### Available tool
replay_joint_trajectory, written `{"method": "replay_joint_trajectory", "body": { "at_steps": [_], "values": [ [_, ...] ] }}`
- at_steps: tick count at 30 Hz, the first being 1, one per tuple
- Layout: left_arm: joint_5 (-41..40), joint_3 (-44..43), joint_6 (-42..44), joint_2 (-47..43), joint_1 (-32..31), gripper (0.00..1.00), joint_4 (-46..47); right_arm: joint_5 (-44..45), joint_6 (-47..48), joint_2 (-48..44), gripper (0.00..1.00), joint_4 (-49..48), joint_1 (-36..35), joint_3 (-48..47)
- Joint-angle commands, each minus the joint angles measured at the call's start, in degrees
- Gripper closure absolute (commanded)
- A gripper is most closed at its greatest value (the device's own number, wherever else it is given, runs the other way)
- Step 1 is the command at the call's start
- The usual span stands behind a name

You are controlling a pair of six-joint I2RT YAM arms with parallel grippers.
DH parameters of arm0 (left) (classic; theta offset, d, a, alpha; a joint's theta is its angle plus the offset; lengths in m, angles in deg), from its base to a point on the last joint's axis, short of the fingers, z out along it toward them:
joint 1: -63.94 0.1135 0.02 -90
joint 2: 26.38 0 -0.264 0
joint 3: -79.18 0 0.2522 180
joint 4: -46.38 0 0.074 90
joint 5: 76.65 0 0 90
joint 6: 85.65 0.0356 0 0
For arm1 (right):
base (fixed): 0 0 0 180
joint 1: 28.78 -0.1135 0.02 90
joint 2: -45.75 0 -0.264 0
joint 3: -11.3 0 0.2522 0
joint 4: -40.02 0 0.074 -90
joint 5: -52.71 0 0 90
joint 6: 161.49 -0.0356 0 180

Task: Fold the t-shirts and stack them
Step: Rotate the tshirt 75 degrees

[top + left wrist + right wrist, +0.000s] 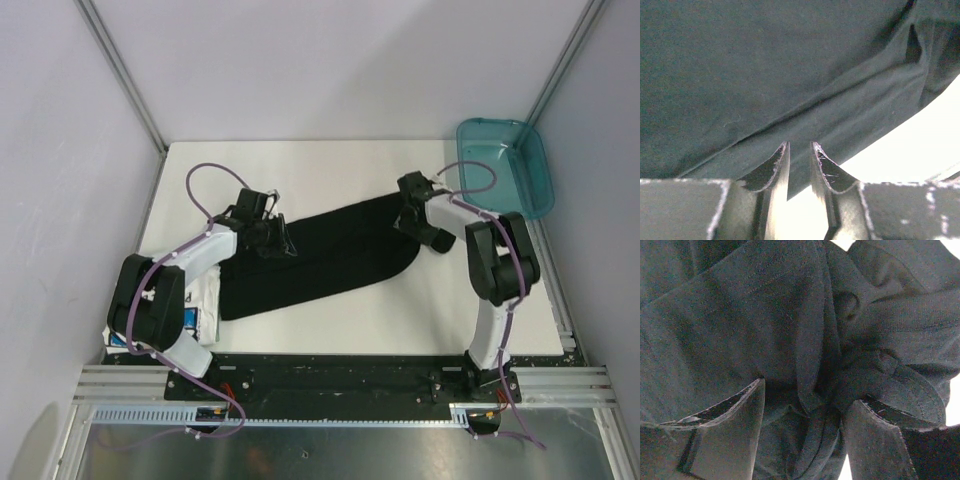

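Closest to the left wrist lens, the left gripper (799, 147) has its two dark, scuffed fingers (775, 167) drawn nearly together. A thin edge of the black t-shirt (765, 75) is visible through the narrow, empty gap, with bright table showing just below it. The cloth here is matte and finely knit, and one long crease runs diagonally up and to the right from the fingertips.

At the right wrist, the right gripper (807, 395) is spread wide, its flat pads (735, 425) on either side of a knotted bunch of the same black fabric. Stitched hems and a doubled seam curl between them, and nothing is clamped.

Only the overhead view shows the layout. The black t-shirt lies as a long folded band slanting across the middle of the white table (330, 165), rounded at its right end. The left gripper is on its left end and the right gripper is at its upper right end.

That view alone also shows the white t-shirt (207, 295), crumpled near the table's near left corner and partly under the left arm (150, 300). Its blue print is mostly covered and too small to read. A teal translucent bin (505, 165), rectangular with rounded corners, sits at the far right corner, well apart from both shirts.
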Motion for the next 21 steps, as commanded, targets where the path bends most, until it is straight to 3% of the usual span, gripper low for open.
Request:
{"method": "replay_joint_trajectory", "body": {
  "at_steps": [1,14,21],
  "values": [
    [2.04,0.49,3.01,-2.58,0.23,0.73,-1.47,-5.15,9.69,11.0,0.37,0.61,0.87,-10.84],
    [-0.99,1.89,6.78,-1.46,-0.09,0.72,-5.58,-0.48,30.29,37.55,0.38,14.52,6.24,-56.2],
    [-7.92,-0.06,9.66,-1.39,-2.0,0.7,-9.43,-5.93,30.7,39.42,0.34,14.39,8.86,-62.47]
  ]
}}
